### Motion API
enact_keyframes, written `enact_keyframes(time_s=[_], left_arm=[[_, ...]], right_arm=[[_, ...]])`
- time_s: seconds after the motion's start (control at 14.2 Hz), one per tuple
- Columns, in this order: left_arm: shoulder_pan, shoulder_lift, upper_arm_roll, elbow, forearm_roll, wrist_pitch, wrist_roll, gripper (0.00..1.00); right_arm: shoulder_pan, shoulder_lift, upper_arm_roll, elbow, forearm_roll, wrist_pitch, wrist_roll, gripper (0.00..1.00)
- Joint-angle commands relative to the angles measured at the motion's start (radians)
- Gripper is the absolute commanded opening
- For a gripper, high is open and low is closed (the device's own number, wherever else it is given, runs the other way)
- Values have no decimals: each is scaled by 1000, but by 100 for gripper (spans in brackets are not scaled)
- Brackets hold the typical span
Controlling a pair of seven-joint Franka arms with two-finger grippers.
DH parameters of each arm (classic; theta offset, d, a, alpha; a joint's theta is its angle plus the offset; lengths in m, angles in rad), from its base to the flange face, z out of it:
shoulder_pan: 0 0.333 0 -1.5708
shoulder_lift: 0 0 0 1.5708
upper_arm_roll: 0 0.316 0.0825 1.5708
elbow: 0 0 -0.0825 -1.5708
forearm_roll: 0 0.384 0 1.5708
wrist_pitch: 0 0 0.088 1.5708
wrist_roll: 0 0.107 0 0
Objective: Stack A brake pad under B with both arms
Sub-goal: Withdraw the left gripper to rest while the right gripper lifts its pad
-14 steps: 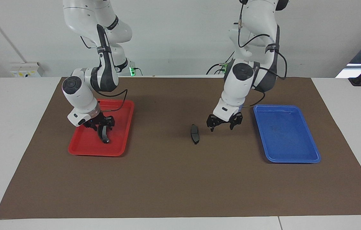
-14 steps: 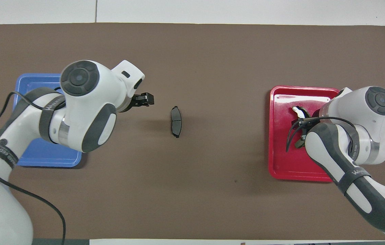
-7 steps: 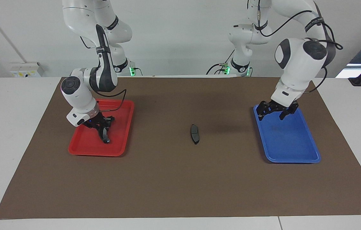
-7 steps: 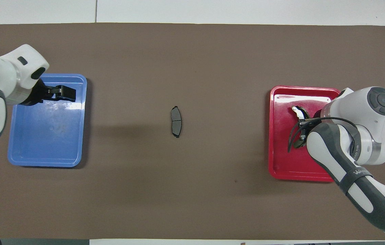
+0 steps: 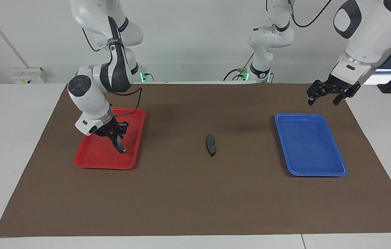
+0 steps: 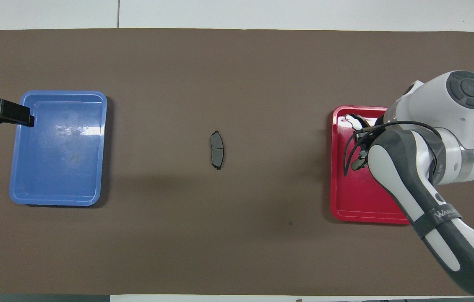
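Observation:
The A brake pad (image 5: 210, 145) (image 6: 217, 149), short and dark grey with a groove across it, lies alone on the brown mat midway between the two trays. B (image 5: 120, 144), the curved black pad, hangs end-down from my right gripper (image 5: 115, 133), which is shut on it low over the red tray (image 5: 91, 162). In the overhead view the right arm hides most of B, and only its pale end (image 6: 352, 121) shows. My left gripper (image 5: 323, 101) (image 6: 19, 117) hangs open and holds nothing, raised high over the blue tray.
The blue tray (image 6: 56, 201) has nothing in it and sits toward the left arm's end of the table. The red tray (image 6: 346, 209) sits toward the right arm's end. The brown mat (image 5: 195, 200) covers most of the white table.
My left gripper swung away from beside the A pad, came over the blue tray and rose. My right gripper shut on B and lifted it a little.

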Motion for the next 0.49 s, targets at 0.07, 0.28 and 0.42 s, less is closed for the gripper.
enact_keyframes(time_s=[0.07, 0.28, 0.42], left_arm=[[8, 35, -6, 93, -2, -120, 17, 100], [7, 11, -9, 78, -2, -169, 20, 100], [9, 8, -9, 61, -2, -157, 20, 100]], right_arm=[[163, 67, -1, 153, 41, -31, 172, 0], [272, 159, 1, 288, 42, -39, 302, 0], [342, 252, -1, 389, 42, -41, 372, 0]])
